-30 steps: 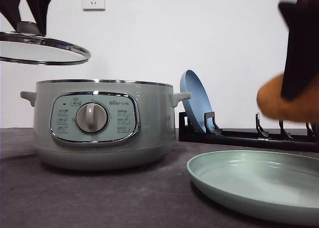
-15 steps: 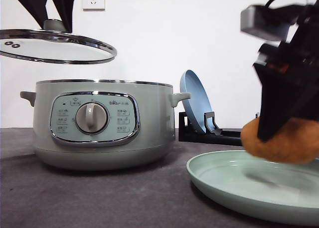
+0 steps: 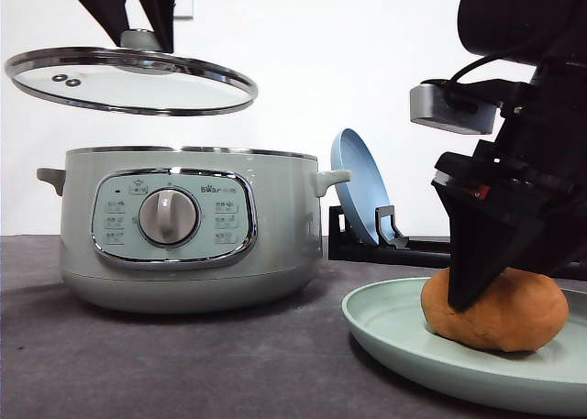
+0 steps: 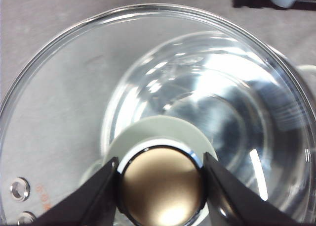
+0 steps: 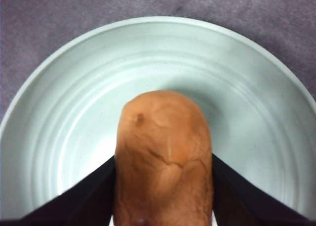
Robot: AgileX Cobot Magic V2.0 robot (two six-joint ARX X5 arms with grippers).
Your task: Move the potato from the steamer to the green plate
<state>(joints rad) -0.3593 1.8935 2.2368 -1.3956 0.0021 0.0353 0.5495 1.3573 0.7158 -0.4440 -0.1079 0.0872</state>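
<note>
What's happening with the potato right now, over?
Right gripper shut on potato, potato resting in green plate. Left gripper holding glass lid by its knob above steamer. Nothing in the way.

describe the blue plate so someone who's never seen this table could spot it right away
Start at the large round sage-green electric steamer with its central dial. Just past its right side handle, a low black dish rack stands by the white wall, and the round blue plate stands on edge in it. The pale mint-green plate nearby lies flat, holding the orange-brown potato.
</note>
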